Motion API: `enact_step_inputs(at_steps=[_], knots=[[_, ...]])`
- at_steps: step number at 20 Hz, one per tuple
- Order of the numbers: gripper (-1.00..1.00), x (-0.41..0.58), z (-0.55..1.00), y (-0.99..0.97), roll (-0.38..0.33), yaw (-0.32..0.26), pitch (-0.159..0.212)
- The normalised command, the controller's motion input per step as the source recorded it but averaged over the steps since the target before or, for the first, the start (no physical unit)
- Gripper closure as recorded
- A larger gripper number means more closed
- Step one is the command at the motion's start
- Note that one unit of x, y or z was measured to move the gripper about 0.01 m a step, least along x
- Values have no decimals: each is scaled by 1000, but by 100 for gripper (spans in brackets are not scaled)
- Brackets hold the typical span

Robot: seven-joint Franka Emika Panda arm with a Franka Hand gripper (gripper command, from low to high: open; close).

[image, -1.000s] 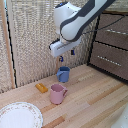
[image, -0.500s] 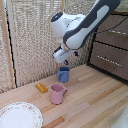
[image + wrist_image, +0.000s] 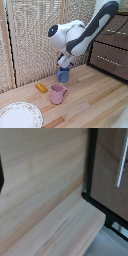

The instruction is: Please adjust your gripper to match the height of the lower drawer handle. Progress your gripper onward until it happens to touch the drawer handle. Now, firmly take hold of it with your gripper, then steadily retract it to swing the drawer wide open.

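My gripper (image 3: 63,62) hangs from the white and grey arm over the wooden table, just above a blue cup (image 3: 63,75). It is well to the exterior view's left of the drawers and holds nothing. The drawer (image 3: 113,69) is the lower dark brown front at the exterior view's right, and the lower drawer handle (image 3: 107,59) is a thin silver bar across it. In the wrist view, the drawer front (image 3: 107,173) and its handle (image 3: 121,165) lie beyond a stretch of table. One dark finger (image 3: 1,175) shows at that picture's edge.
A matching upper drawer (image 3: 118,29) sits above the lower one. A pink mug (image 3: 57,93), a small orange object (image 3: 41,88) and a patterned plate (image 3: 20,116) lie on the table (image 3: 95,100). A bamboo screen (image 3: 30,40) stands behind.
The arm has come down, so the gripper is now lower and close over the blue cup. Nothing on the table has moved.
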Motion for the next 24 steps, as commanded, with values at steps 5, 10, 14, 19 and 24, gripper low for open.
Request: enact_step_inputs(at_steps=[5,10,14,19,24], knots=[[-100,-240,-162,-340,-321,129,0],[-100,-337,-130,-351,-291,140,-21],[-100,-241,-136,-278,-263,211,-78],[-100,-135,-153,-218,-261,246,-69],[-100,-95,-189,-555,-45,213,0]])
